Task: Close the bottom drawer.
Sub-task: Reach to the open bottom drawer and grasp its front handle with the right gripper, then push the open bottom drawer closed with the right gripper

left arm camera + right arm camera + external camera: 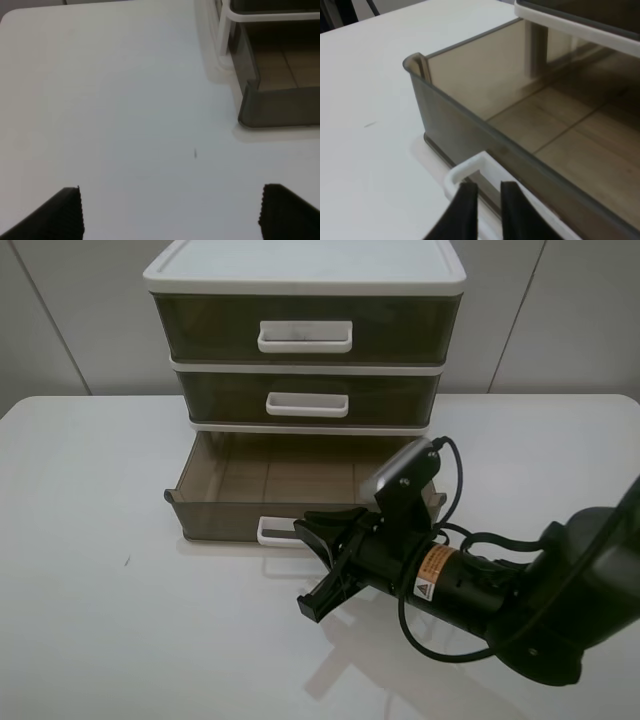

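The bottom drawer (pixel 225 515) of the white-framed unit (pixel 300 270) stands pulled far out and is empty. Its white loop handle (pixel 272 532) is on the front wall. My right gripper (pixel 308 528) is right at the handle's right part, at the drawer front. In the right wrist view the drawer (pixel 455 120) takes up the middle and right. There the gripper (pixel 487 195) has its fingers almost together, empty, just in front of the handle (pixel 470 167). My left gripper (pixel 170 215) is open and empty over the table, some way from the drawer's left front corner (pixel 280 107).
The middle drawer (pixel 300 400) and the top drawer (pixel 300 332) are pushed in. The unit stands at the back of a white table (pixel 100 590). The right arm's body and cables (pixel 520 600) lie across the table's right front.
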`<state>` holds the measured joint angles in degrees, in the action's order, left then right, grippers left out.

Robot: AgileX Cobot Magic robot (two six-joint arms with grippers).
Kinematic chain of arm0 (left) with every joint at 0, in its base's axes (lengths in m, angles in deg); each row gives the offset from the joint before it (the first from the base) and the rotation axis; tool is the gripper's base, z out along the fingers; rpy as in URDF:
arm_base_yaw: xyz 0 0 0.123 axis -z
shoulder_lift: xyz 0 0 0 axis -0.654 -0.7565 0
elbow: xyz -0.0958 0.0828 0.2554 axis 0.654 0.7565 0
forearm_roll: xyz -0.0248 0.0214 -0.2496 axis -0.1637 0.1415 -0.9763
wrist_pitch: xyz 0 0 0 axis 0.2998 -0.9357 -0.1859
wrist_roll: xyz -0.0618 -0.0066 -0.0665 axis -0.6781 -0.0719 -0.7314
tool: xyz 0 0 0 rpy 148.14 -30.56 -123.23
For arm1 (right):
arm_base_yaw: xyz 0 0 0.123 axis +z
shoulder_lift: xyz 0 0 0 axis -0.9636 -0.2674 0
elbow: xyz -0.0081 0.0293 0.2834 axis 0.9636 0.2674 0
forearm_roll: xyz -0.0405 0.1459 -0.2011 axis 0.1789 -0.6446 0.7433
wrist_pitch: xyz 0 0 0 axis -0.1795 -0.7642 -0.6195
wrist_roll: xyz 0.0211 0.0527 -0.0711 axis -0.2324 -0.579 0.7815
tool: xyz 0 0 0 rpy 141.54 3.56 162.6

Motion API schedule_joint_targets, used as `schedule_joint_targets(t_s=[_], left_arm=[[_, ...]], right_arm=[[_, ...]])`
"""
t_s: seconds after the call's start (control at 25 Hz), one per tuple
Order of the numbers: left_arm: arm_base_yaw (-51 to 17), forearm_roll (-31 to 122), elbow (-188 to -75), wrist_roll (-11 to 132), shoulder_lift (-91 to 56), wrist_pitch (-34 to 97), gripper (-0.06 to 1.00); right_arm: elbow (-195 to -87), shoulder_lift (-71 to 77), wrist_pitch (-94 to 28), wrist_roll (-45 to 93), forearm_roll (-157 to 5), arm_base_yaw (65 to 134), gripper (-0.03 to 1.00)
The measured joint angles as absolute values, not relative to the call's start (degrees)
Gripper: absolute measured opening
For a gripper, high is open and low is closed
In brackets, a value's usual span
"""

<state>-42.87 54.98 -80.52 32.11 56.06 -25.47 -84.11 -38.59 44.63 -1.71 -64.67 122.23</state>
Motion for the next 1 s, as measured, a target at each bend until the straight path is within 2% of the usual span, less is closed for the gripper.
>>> schedule_joint_targets(t_s=[1.0], left_arm=[[-42.87, 54.98, -80.52, 32.11, 56.06, -25.47, 0.72]], right_arm=[[-87.98, -43.33, 44.75, -1.71, -64.71, 119.58, 0.02]])
